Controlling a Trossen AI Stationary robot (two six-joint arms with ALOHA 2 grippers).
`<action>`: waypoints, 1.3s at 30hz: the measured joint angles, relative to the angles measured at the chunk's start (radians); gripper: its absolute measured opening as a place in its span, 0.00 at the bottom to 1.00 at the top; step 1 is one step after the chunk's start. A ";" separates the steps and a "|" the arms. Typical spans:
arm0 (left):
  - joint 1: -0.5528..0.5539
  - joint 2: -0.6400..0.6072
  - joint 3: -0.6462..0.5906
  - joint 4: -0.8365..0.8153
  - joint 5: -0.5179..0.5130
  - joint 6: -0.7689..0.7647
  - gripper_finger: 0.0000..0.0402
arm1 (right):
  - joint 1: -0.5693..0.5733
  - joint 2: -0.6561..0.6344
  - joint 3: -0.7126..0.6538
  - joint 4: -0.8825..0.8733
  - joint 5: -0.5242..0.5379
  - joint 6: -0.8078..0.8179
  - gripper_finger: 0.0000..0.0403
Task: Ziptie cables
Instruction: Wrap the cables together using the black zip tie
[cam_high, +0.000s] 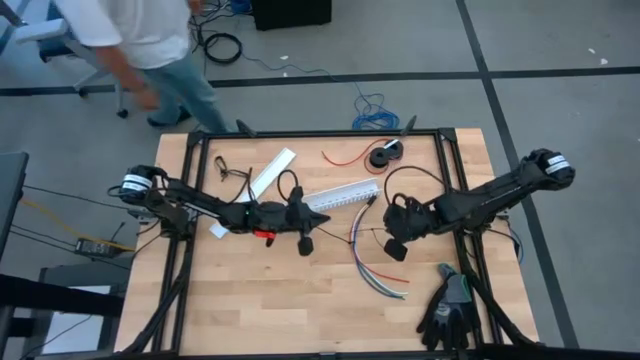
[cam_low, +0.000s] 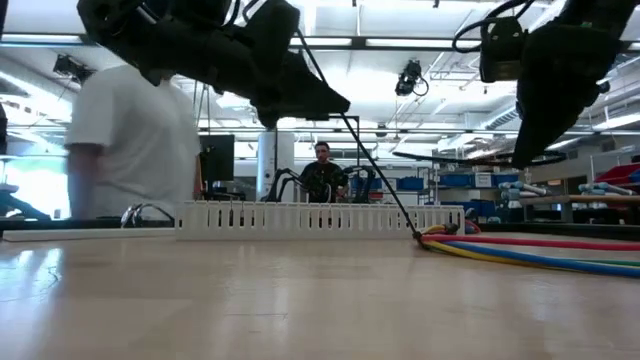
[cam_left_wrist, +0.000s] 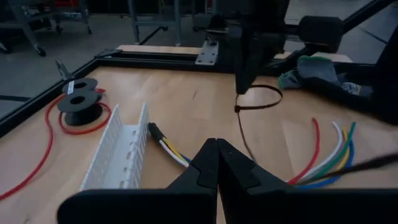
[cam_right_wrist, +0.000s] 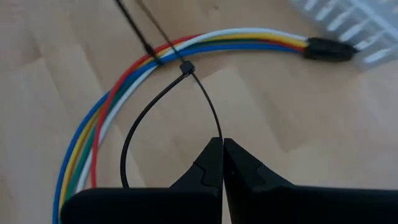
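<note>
I am holding the right gripper (cam_right_wrist: 222, 144) well above the table, its fingers pressed together and pinching the black zip tie (cam_right_wrist: 163, 106), whose loop is hanging beside the cables (cam_right_wrist: 112, 102); the tie's head is hanging in the air beside the wires. The cables are lying on the wooden table (cam_high: 270, 295) between the two arms, curving away from their black-sleeved end (cam_right_wrist: 329, 48), which is resting against the white slotted cable duct (cam_left_wrist: 118, 152); in the high view the far ends of the cables (cam_high: 378, 275) are fanning out near the dark glove (cam_high: 448, 310). The left gripper (cam_left_wrist: 217, 146) is hovering near the duct with its fingers closed; a thin black strip is running from it toward the cables in the low view, though the pinch point itself is hidden from me. A red wire (cam_left_wrist: 37, 155) is trailing round a black spool (cam_left_wrist: 81, 106). A person (cam_high: 140, 40) is standing beyond the table, cut off by the frame edge.
</note>
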 joint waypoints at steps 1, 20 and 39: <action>-0.002 0.000 0.001 0.000 0.000 0.000 0.02 | 0.008 0.010 0.000 0.012 0.004 0.004 0.00; -0.008 0.000 0.003 0.008 -0.005 0.022 0.02 | -0.023 0.119 0.000 0.175 0.101 -0.060 0.00; -0.007 -0.001 0.002 0.008 -0.040 0.051 0.02 | -0.069 0.119 0.000 0.200 0.103 -0.090 0.00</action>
